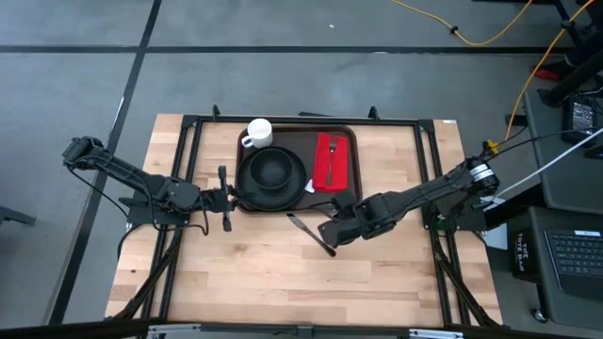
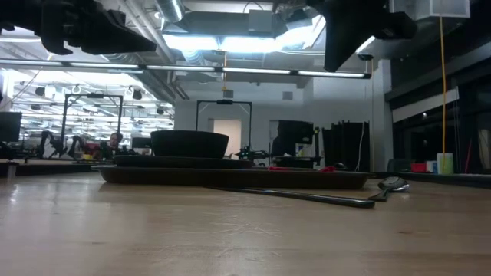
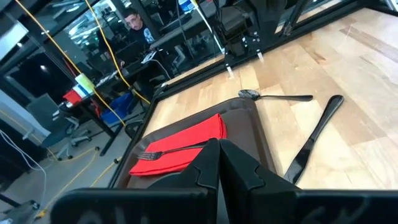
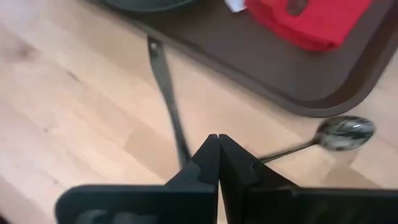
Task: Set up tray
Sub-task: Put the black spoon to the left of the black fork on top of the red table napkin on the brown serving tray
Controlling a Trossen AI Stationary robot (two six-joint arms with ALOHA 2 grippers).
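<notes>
**Knife and spoon wait outside the tray**

Below the tray's near rim, my right gripper [image 1: 332, 235] hangs above the wood with its fingers pressed together and nothing between them. Under it lies the knife [image 4: 166, 93], dark and slim, just outside the tray [image 1: 349, 196]. The spoon [image 4: 341, 134] is beside it on the bare table, its bowl close to the tray's rounded corner.

The tray itself sits at the far middle of the table and carries the black plate with a bowl [image 1: 272, 173], the white mug [image 1: 258, 133] and the red napkin [image 1: 333, 161] with the fork [image 1: 331, 158] on top. My left gripper [image 1: 222, 198] stays at the tray's left edge, also closed and empty.

I judge the step in hand is to bring the knife into the tray. To do it well, I should first open the right fingers, turn the wrist so the fingers cross the handle, and go down until they almost touch the wood, because the knife is very flat. A grip near the middle should keep it level. I should lift it fully over the raised rim before moving it, or it may push the tray.
</notes>
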